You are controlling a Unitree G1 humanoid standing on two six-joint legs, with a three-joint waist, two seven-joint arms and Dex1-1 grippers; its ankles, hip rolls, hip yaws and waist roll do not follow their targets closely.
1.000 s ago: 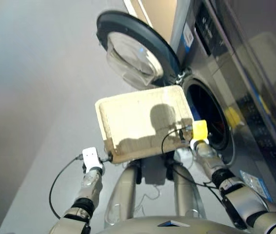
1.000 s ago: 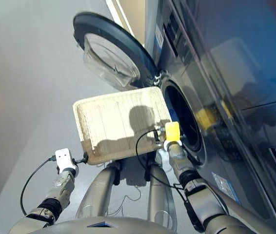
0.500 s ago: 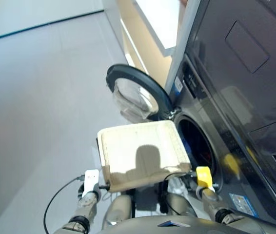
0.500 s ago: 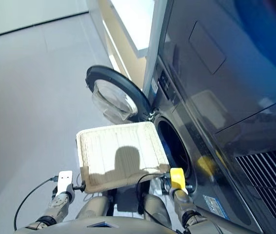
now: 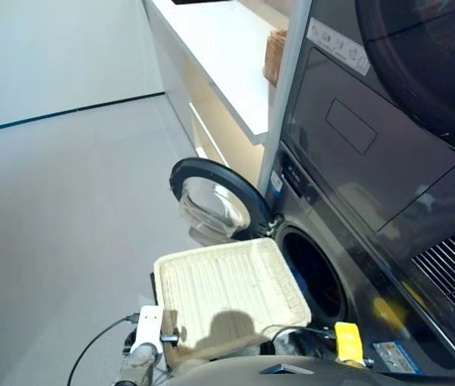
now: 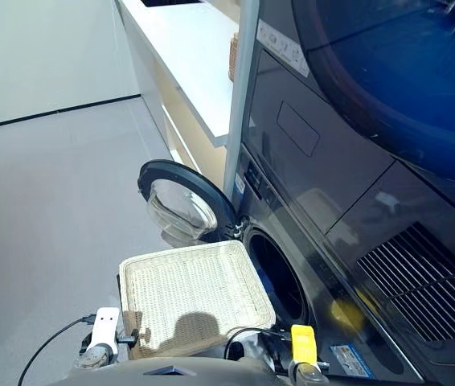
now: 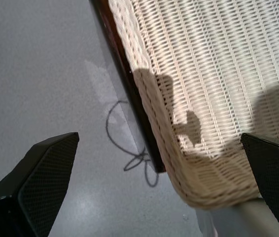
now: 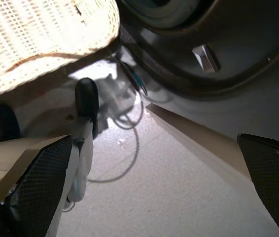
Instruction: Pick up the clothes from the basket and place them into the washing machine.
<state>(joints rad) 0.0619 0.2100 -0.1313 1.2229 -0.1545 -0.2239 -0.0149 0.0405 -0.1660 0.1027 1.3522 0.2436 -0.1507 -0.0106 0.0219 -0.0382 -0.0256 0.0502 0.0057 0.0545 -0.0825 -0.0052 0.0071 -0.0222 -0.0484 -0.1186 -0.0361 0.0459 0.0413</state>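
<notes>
Grey floor (image 5: 67, 209) fills the left of the head views, and a long white counter (image 5: 219, 56) runs away along the wall; on its far end a brown wicker object (image 6: 233, 56) is seen, just beside the dark stack of machines. The washing machine (image 5: 356, 265) is the lower unit, its round drum mouth (image 6: 280, 277) uncovered and its black-rimmed door (image 5: 215, 201) swung fully out to the side; the dark unit with the larger round window (image 6: 404, 80) sits above it. The basket (image 6: 195, 293) is placed directly before the drum mouth, its woven bottom bare; none of the clothes are shown. The left gripper (image 7: 154, 192) is held with its fingers wide apart beside the basket's corner; the right gripper (image 8: 152, 197) is likewise spread, low by the washer's front; nothing is clamped in either.
</notes>
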